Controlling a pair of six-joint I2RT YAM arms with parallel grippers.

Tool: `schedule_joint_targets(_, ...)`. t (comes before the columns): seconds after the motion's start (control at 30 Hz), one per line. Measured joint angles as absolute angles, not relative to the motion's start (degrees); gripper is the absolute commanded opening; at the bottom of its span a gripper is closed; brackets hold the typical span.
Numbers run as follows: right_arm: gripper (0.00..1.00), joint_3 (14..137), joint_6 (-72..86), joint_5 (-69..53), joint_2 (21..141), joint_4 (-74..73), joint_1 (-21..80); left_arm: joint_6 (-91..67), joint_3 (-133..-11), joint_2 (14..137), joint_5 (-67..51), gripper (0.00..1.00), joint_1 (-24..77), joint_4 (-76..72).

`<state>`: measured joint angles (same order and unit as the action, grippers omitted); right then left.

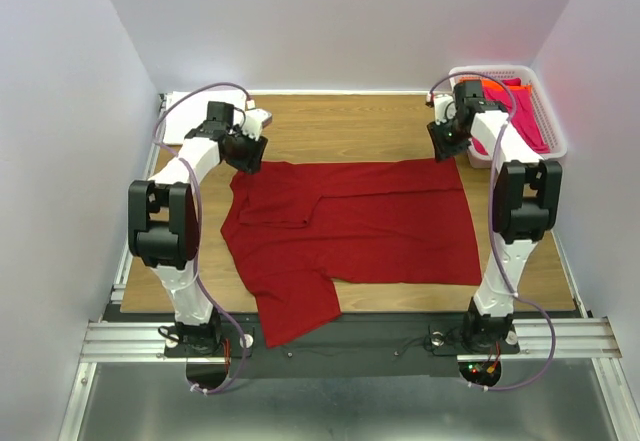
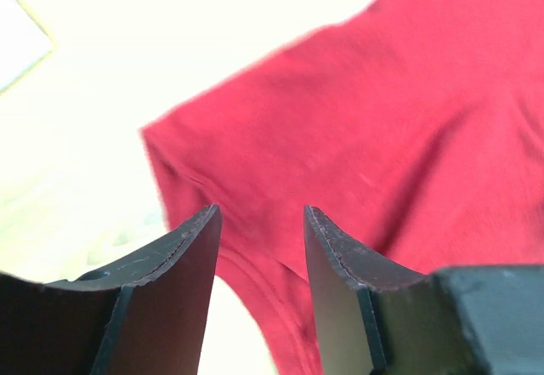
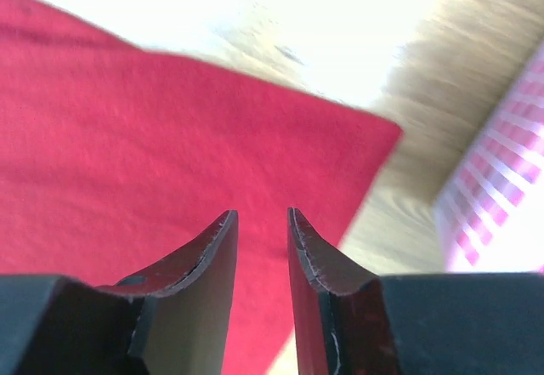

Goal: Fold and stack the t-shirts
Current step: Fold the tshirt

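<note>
While the dark red t-shirt (image 1: 370, 226) lies spread across the wooden surface (image 1: 340, 126), you have both grippers at its far edge. Its near-left part hangs over the surface's near edge, and a flap is doubled over on its left side.

Left gripper (image 1: 247, 153): over the far-left corner of the shirt. Your wrist view shows the jaws clearly parted, red cloth below the gap, nothing clamped.

Right gripper (image 1: 445, 141): over the far-right corner. Jaws only narrowly parted, holding nothing; the shirt's corner and bare wood show beyond the fingers.

Far right: white lattice basket (image 1: 556, 146) with a pink t-shirt (image 1: 530, 111) and an orange t-shirt (image 1: 497, 88) inside.

Far left: a white t-shirt (image 1: 185, 121), partly hidden behind the left arm.
</note>
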<state>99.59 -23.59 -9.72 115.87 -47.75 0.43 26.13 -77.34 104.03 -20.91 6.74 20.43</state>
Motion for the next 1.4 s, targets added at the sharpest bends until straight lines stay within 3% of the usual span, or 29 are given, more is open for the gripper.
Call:
schedule_joint_targets(0.3,0.34,99.9,-19.6,-11.4,124.3,-43.7,0.4,21.4,-82.5,113.7,-19.0,0.47,6.3,17.6)
schedule_joint_targets(0.63,0.34,98.2,-19.1,-10.8,124.8,-40.0,0.5,20.8,-84.7,117.9,-15.2,0.4,3.2,18.5)
schedule_joint_targets(0.97,0.35,117.8,-14.9,-10.3,137.7,-37.7,1.6,23.3,-107.6,132.2,-13.2,0.4,1.1,23.9)
schedule_joint_targets(1.07,0.41,121.8,-13.8,-10.0,140.1,-36.7,1.8,23.8,-113.1,135.2,-13.3,0.46,1.1,25.6)
schedule_joint_targets(1.17,0.55,122.1,-13.0,-10.2,140.3,-36.6,1.9,24.7,-114.3,135.7,-14.9,0.54,0.9,26.7)
schedule_joint_targets(1.27,0.75,118.9,-13.1,-12.5,138.0,-36.1,2.0,25.6,-113.9,134.8,-18.5,0.58,0.3,27.7)
schedule_joint_targets(1.3,0.86,116.9,-13.3,-13.4,136.6,-36.4,2.0,26.0,-112.9,133.8,-19.5,0.59,0.1,27.7)
schedule_joint_targets(1.4,0.92,109.4,-14.7,-15.9,129.3,-38.0,2.0,27.3,-108.9,128.3,-22.7,0.62,-0.5,29.0)
